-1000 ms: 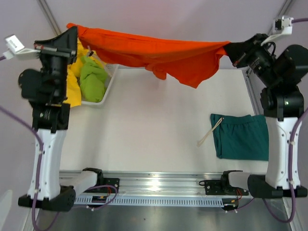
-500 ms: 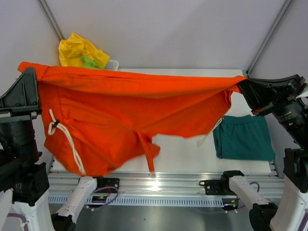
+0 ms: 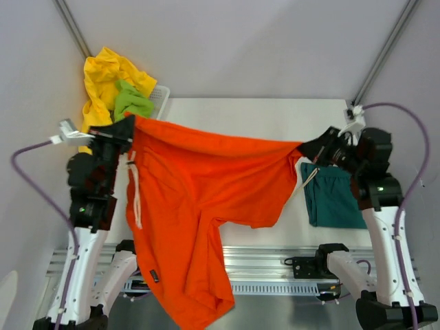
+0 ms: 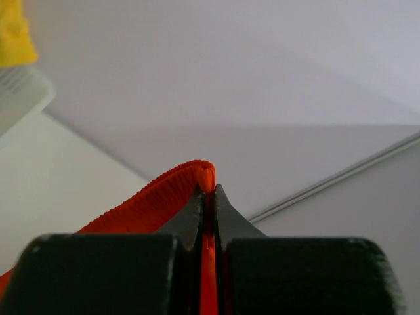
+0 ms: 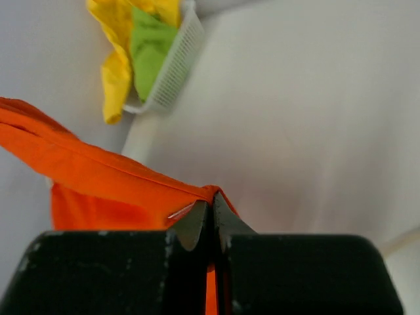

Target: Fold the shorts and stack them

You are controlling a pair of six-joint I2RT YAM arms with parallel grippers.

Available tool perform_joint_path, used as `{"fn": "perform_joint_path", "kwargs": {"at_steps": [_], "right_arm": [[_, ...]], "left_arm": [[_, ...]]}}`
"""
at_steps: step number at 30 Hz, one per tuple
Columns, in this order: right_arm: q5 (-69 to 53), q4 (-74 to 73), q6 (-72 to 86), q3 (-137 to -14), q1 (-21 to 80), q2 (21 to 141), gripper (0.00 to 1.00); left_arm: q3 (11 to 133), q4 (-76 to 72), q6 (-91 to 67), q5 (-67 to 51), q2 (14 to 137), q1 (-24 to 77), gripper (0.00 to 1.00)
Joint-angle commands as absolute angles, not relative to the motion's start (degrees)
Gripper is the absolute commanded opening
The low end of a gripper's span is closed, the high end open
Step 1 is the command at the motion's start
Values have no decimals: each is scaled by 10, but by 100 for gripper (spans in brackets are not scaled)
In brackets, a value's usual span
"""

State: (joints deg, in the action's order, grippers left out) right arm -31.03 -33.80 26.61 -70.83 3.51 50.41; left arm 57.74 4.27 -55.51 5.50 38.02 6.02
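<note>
White table (image 3: 240, 120), orange-red shorts (image 3: 199, 199) hanging unfolded

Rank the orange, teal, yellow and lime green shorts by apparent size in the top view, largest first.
1. orange shorts, spread out and raised nearer the camera.
2-3. teal shorts and yellow shorts: too alike to rank, one folded, one bunched.
4. lime green shorts, only a small patch showing.

Hung shorts (image 3: 199, 199) span between my left gripper (image 3: 128, 126) and right gripper (image 3: 306, 150), over the table (image 3: 240, 117). Folded shorts (image 3: 338, 201) lie on it at right. Far left, the basket (image 3: 161, 93) holds heaped shorts (image 3: 108, 74).
</note>
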Motion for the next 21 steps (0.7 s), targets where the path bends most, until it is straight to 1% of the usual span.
{"fn": "perform_joint_path", "kwargs": {"at_steps": [1,2,4,5,7,9,10,12,14,15,16,18,19,20,21], "right_arm": [[-287,-259,295,-582,34,451,0],[-268,-243,302,-551,35,434,0],[-249,-206,315,-485,38,424,0],[-229,-198,316,-471,38,428,0],[-202,-182,314,-447,40,445,0],[-187,-164,311,-439,41,476,0],[-173,-149,310,-432,41,488,0],[-160,-134,309,-429,42,518,0],[-140,-120,308,-429,41,539,0],[-134,-105,307,-432,41,550,0],[-124,-99,302,-437,40,575,0],[-115,-84,297,-459,38,607,0],[-108,-78,294,-467,38,645,0],[-107,-73,288,-478,34,666,0],[-105,-63,286,-503,26,692,0]], "left_arm": [[453,-24,-568,56,355,58,0],[427,-51,-582,55,349,58,0],[334,-90,-590,61,350,62,0],[302,-126,-591,66,363,66,0],[275,-163,-584,76,393,70,0],[272,-207,-577,80,458,79,0],[284,-240,-567,82,511,87,0],[299,-265,-558,85,569,98,0],[329,-289,-540,91,630,108,0],[352,-305,-537,91,689,116,0],[376,-314,-538,87,719,117,0],[419,-350,-540,84,772,118,0],[432,-356,-540,85,820,118,0],[446,-357,-539,90,843,118,0],[493,-357,-536,94,865,118,0]]}}
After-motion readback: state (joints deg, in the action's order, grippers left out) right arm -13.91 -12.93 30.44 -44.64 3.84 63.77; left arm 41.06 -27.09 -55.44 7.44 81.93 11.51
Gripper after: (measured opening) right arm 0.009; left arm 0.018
